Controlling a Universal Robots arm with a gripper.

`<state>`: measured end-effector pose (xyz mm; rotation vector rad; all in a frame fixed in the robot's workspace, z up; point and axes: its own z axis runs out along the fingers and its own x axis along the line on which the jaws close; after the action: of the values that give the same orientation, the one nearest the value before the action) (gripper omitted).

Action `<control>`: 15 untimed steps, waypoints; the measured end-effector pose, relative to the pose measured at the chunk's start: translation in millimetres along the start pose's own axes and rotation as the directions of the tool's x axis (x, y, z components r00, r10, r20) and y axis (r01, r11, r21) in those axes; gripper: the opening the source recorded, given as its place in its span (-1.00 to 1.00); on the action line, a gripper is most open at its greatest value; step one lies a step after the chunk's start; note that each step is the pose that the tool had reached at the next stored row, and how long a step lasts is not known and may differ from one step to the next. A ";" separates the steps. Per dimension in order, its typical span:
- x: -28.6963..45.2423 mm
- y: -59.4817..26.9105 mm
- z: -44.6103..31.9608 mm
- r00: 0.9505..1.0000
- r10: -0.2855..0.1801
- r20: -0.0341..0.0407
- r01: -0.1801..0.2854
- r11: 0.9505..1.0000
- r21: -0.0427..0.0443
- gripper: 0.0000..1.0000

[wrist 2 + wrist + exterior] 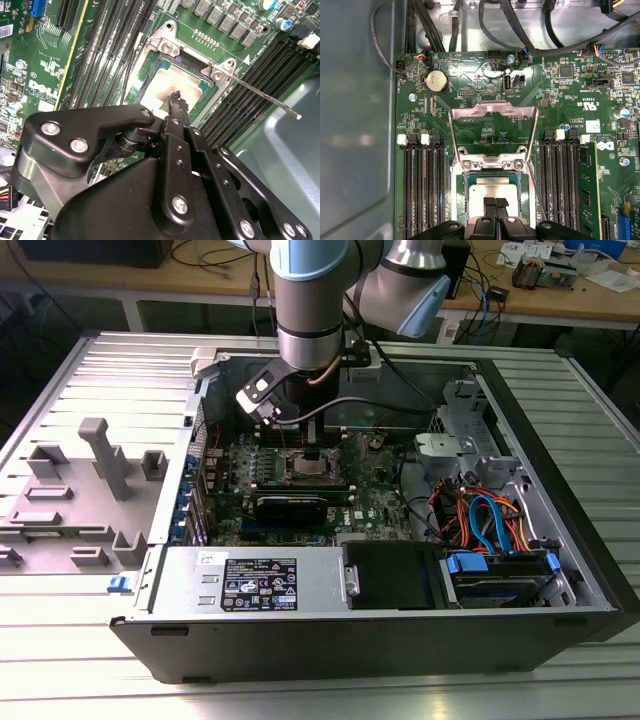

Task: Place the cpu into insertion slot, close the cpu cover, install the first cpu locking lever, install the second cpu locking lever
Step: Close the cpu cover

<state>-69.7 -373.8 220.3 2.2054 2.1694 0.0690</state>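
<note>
The cpu point(492, 192) point(167, 82), a silver-grey square chip, lies flat in the insertion slot point(460, 200) point(187, 67) on the green board. The cpu cover point(492, 107), a thin silver frame, stands swung open beside the slot on its hinge. My gripper point(495, 203) point(175, 100) hangs directly over the chip, its two black fingertips pressed together with nothing between them. A thin wire locking lever point(265, 97) sticks out sideways from the slot's corner, raised. In the exterior view the gripper point(300, 435) reaches down into the open computer case above the slot point(315, 462).
Black memory slots point(420, 190) point(560, 180) flank the socket on both sides. A round coin battery point(436, 80) and black cables point(520, 30) lie near the cover. The case wall point(330, 650), power supply point(260, 585), coloured cables point(490, 520) and a grey fixture tray point(80, 490) surround the board.
</note>
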 end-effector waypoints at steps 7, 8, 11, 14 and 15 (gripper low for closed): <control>0.0 0.1 0.0 1.000 0.000 0.000 0.000 1.000 0.001 -0.79; 0.0 0.3 -0.8 1.000 0.000 0.000 0.000 1.000 0.003 -0.79; 0.0 2.8 -4.7 1.000 0.000 0.001 0.000 1.000 0.022 -0.79; 0.0 3.4 -14.1 1.000 0.000 0.000 0.000 1.000 0.026 -0.79; 0.0 3.6 -17.7 1.000 0.000 0.000 0.000 1.000 0.026 -0.79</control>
<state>-67.2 -373.8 238.2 2.2188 2.1826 0.0405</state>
